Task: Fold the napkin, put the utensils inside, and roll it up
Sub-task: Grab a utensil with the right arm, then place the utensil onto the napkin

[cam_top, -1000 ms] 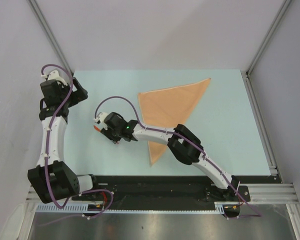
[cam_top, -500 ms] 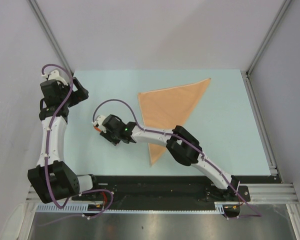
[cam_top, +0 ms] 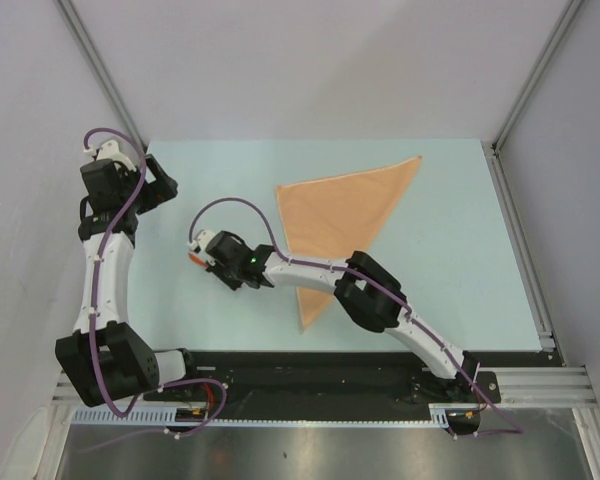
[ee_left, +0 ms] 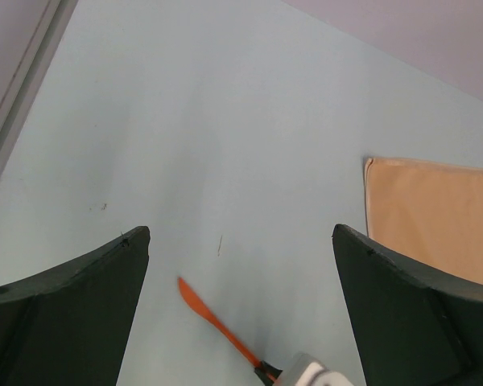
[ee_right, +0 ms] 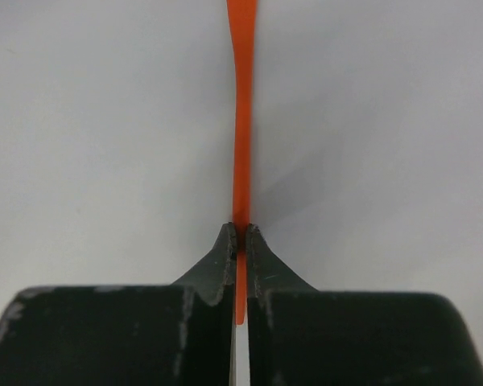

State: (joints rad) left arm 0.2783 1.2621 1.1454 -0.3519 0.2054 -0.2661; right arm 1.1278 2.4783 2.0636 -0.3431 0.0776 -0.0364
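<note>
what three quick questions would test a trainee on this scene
1. True or false: the right gripper is shut on the utensil.
2. Which shape does the napkin show on the table? A) a flat square B) a triangle C) a rolled tube
3. Fill in the blank: the left gripper is ___ and holds nothing.

Key: 1 true; 2 B; 3 open
</note>
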